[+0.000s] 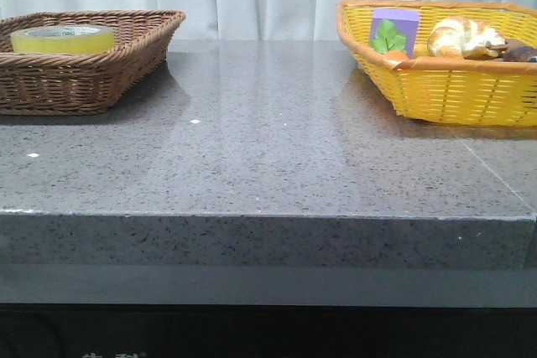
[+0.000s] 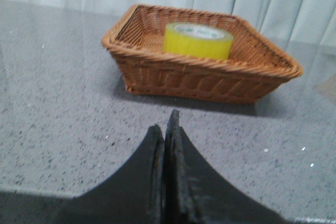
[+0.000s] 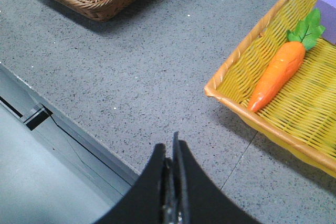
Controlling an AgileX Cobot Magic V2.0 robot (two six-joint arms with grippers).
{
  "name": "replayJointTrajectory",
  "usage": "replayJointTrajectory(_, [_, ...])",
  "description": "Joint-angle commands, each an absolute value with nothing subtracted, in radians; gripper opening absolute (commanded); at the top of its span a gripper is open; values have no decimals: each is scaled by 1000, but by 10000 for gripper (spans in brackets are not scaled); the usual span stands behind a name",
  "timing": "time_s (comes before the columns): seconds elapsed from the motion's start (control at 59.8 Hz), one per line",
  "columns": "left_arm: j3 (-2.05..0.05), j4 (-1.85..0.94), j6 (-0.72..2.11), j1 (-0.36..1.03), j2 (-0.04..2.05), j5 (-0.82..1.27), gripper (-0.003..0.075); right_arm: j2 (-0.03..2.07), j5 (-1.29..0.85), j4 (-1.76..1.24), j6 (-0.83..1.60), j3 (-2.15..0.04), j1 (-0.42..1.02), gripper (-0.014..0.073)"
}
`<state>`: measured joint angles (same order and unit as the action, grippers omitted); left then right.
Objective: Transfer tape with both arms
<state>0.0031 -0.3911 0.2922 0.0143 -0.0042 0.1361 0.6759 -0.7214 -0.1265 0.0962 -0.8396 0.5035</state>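
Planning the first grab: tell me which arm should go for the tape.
Left. The tape lies in the brown basket on the robot's left, straight ahead of the left end effector. The right end effector sits nearer the yellow basket. Both are shut and would need opening.

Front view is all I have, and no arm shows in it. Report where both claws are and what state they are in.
Observer: The left claw is shut and empty, over bare countertop, facing the brown basket.
Operator: Confirm the tape sits loose in there.
Observer: The tape lies flat inside the brown basket with nothing touching it; green print shows on its core.
Operator: Now the right side.
Observer: The right claw is shut too, over the counter near its front edge, short of the yellow basket.
Operator: Tell me what your views show in that basket.
Observer: A toy carrot lies along the basket floor, leaves toward a purple block.
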Motion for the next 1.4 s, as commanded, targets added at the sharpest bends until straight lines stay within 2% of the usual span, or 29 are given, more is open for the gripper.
replayJointTrajectory(0.0, [12, -367, 257, 53, -25, 31, -20, 674, -650, -133, 98, -865, 499, -69])
replayJointTrajectory(0.217, [12, -137, 53, 72, -25, 17, -20, 674, -650, -133, 98, -865, 499, -69])
replayJointTrajectory(0.903, [12, -42, -25, 70, -25, 16, -20, 674, -650, -133, 98, -865, 499, -69])
replayJointTrajectory(1.388, [12, -42, -25, 82, -25, -61, -20, 674, -650, -133, 98, -865, 499, -69])
